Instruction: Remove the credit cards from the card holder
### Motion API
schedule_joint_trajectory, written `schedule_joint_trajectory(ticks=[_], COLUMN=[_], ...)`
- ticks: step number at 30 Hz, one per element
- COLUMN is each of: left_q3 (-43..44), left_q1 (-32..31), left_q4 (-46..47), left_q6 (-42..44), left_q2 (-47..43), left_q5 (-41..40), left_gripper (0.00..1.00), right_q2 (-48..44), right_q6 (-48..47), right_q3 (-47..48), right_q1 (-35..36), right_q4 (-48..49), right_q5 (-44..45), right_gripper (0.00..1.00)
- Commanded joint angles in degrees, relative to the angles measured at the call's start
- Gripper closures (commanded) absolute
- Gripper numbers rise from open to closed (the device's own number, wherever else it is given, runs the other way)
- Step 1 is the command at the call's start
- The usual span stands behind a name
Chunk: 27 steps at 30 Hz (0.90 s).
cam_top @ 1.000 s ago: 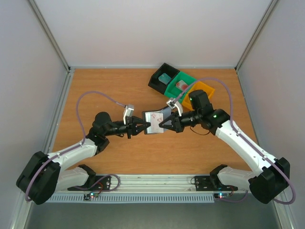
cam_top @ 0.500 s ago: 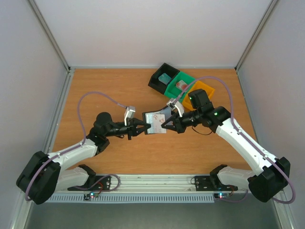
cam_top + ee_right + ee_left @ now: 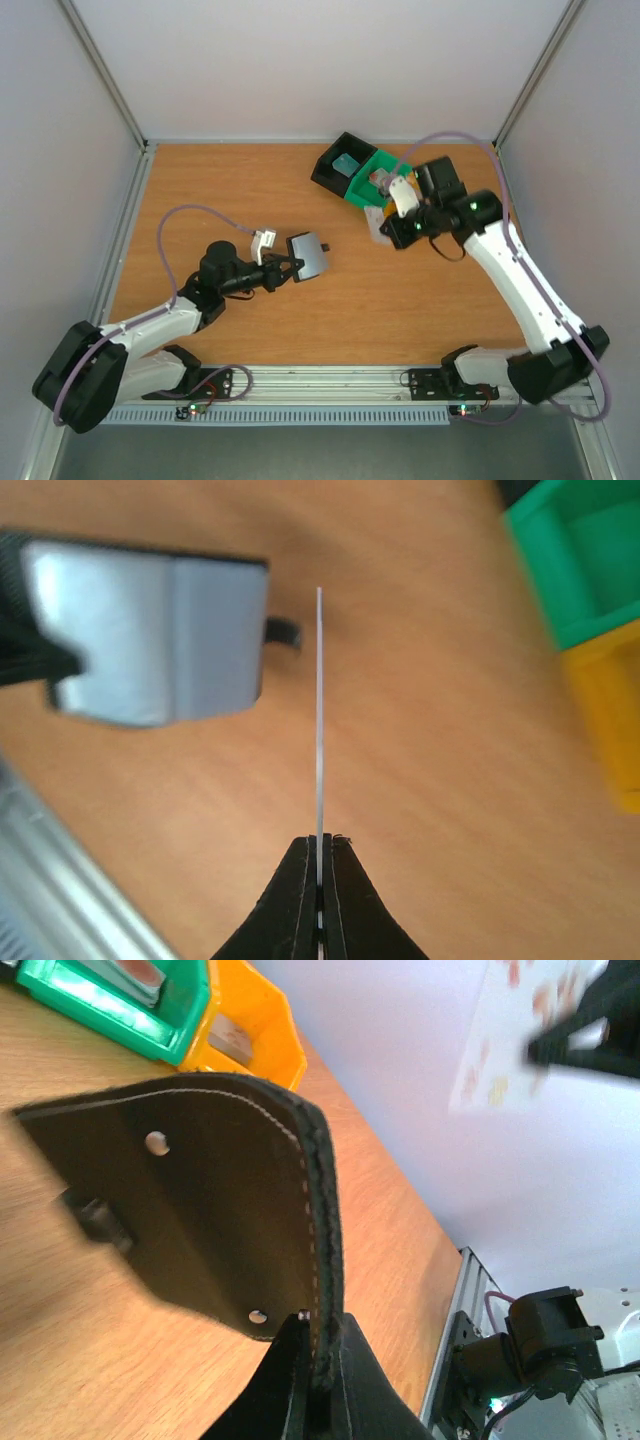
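Black card holder (image 3: 308, 255) comes first, over the desk (image 3: 220, 180), its edge clamped in the left end effector (image 3: 286, 268), likely to brace it while cards slide out. Beyond, the right end effector (image 3: 390, 230) pinches a whitish card (image 3: 319, 730) edge-on, clear of the holder, probably tray-bound. Farthest, a teal card (image 3: 347, 163) lies in the black tray (image 3: 328, 175) and a reddish card (image 3: 379, 180) in the green tray (image 3: 362, 190).

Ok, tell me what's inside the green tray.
A reddish-pink card lies in the green tray. The right arm hangs over the tray's right end, so whatever sits in that corner is hidden.
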Motion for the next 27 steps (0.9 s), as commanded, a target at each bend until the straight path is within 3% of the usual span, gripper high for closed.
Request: schedule_joint_trajectory(ticks=[1,4,7,13,20,24,27], left_q3=[-1.31,-2.24,-1.53,-1.88,-2.49,-2.36,-2.62], left_q1=[0.40,1.18,2.93,6.77,8.09,8.41,8.44], left_q4=[-1.65,-1.78,-2.21,-2.22,-0.55,-2.03,-0.76], left_q6=[3.01,3.10,3.99,7.27,9.12,3.62,1.76], left_q2=[-4.17,-6.60,-8.48,-13.05,-14.06,-11.70,-11.05], left_q5=[-6.57,-8.54,-8.67,-8.62,-5.45,-4.71,-5.06], left_gripper=[1.00,1.00,1.00,1.00,1.00,1.00,1.00], right_q2=[11.59,24.69,40.65,52.74,57.46,56.50,55.73], right_q6=[-12.25,-14.57,-15.16,-24.09,-25.90,-24.77,-24.25], right_q3=[15.87,33.83,59.84,75.55,77.27,74.35,68.38], right_q1=[-3.51,-7.89,-10.59,-10.72,-10.87,-12.13,-13.65], right_q4=[-11.65,-19.21,-31.04,-31.81,-30.27,-30.51,-31.13], right_q5=[18.62,21.45,16.52,9.29,11.55,15.96,26.27], right_gripper=[0.99,0.99,0.99,0.99,0.99,0.99,0.99])
